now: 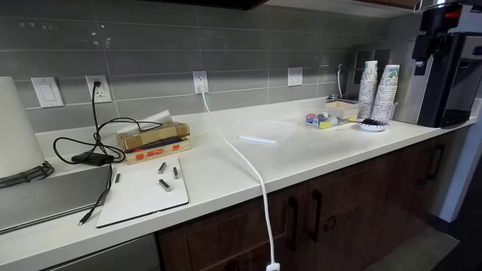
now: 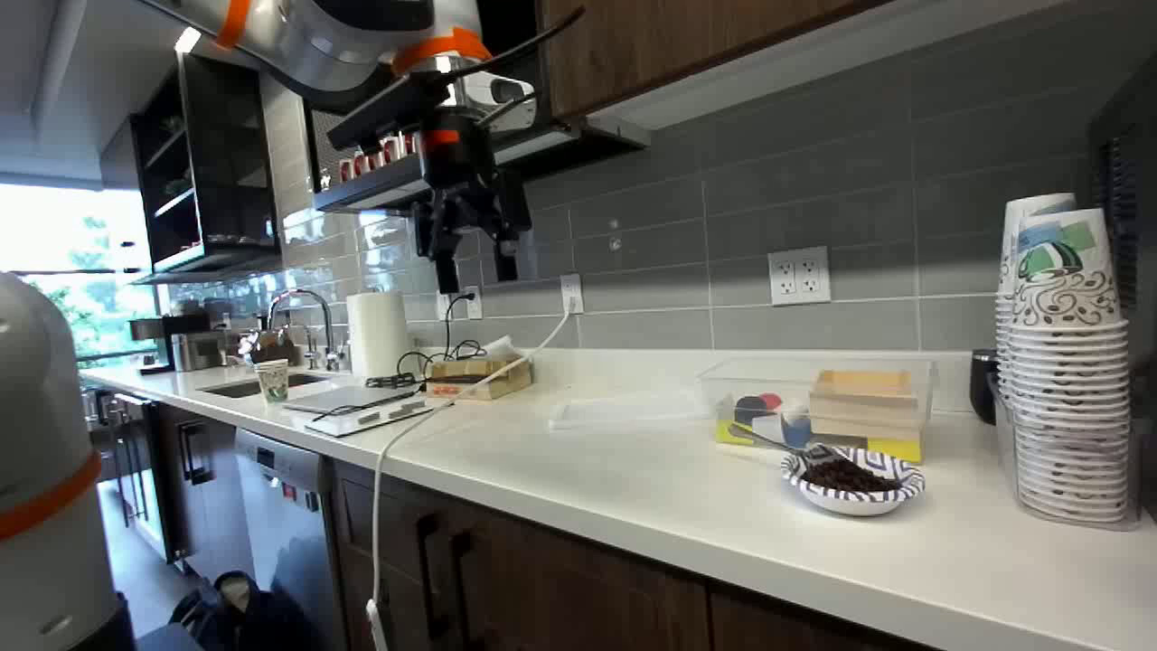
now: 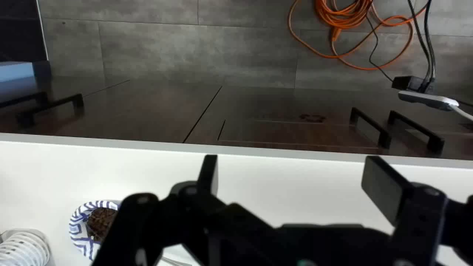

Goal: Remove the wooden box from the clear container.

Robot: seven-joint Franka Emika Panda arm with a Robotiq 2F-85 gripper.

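Wrist view: hanging high above the white counter [image 3: 277, 192], with the claw [image 3: 292, 168] wide, its jaws well apart and the counter's white visible between them. Left of the claw there, can see a patterned bowl [image 3: 75, 232] of dark brown bits [image 3: 98, 223], partly hidden by the claw, and stacked cups [image 3: 24, 251] farther out. In both exterior views, can find the wooden box [image 2: 859, 411] lower than the claw and well apart from it, inside the clear container [image 2: 723, 387]. In an exterior view, can make out dark, red and blue pieces [image 2: 750, 410] through the container's wall on the side toward the claw, with the wooden box at the farther end. Below the claw and to its right there, can spot a clear flat panel [image 2: 624, 414] on the counter. Well apart from the claw, can see a brown box [image 1: 156, 136] near a white board [image 1: 139, 203] bearing four small dark-topped blocks [image 1: 164, 185].
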